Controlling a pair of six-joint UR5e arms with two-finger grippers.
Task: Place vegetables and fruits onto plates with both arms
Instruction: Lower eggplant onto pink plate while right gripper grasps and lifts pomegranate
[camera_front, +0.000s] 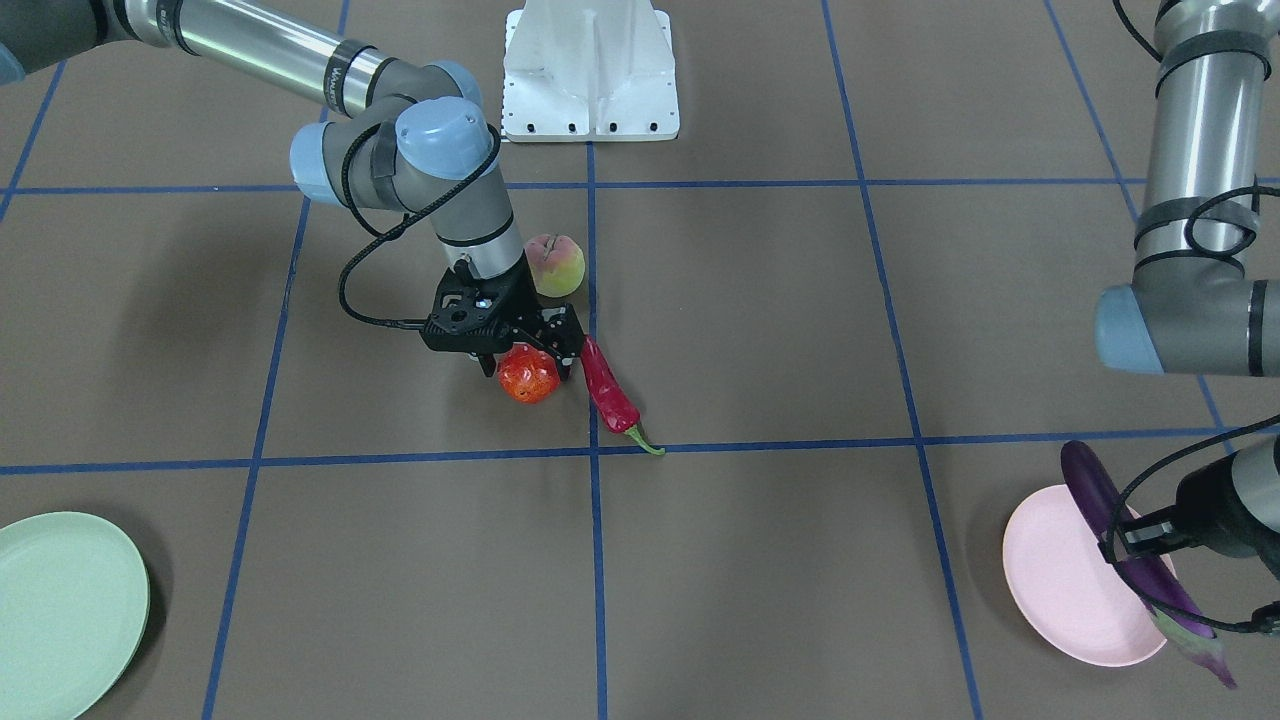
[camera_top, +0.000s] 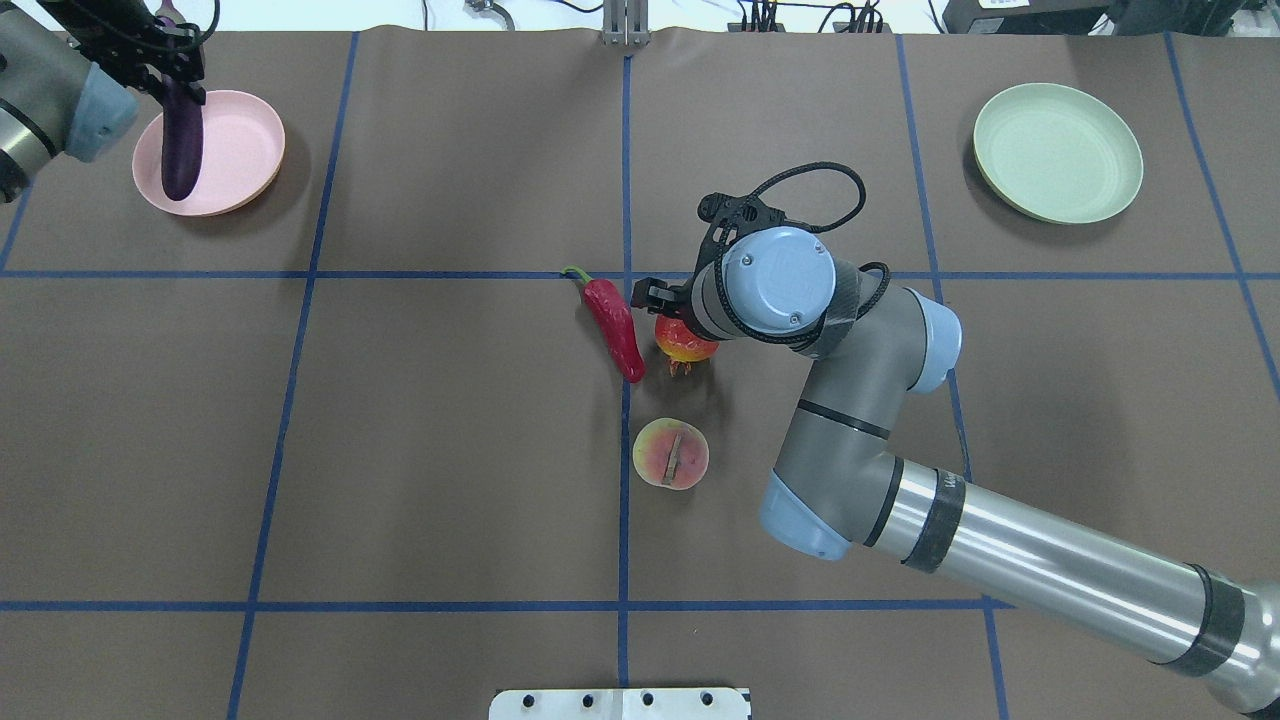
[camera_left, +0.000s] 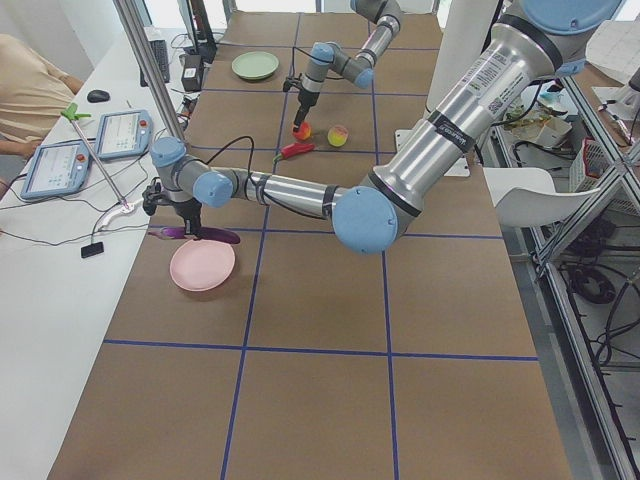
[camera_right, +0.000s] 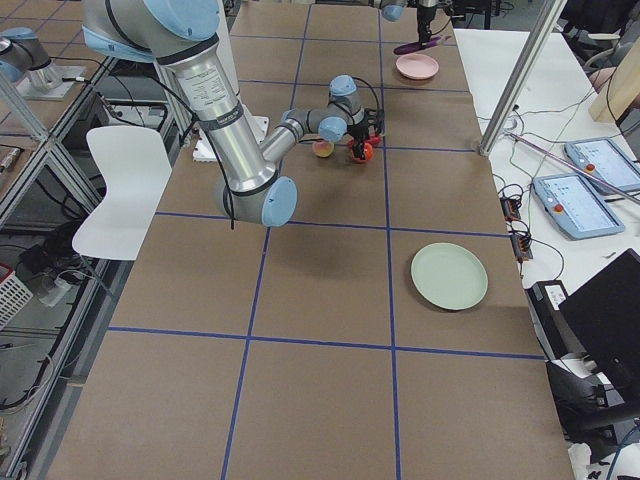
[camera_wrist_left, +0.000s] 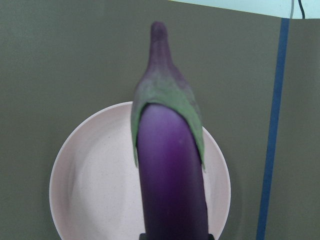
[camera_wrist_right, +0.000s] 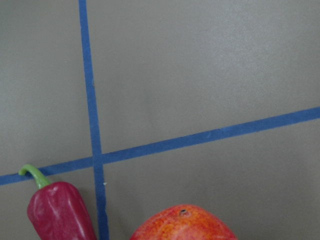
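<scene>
**Eggplant held over the pink plate, the other claw open around a fruit**

Your left claw pinches the eggplant around its middle. The pink plate lies right beneath that claw. Your right claw points down at the surface, its fingers open around the red-orange speckled fruit. The chili pepper lies just beside this claw. The peach sits near it, on the robot's side, and the mint green plate is well apart.
</scene>
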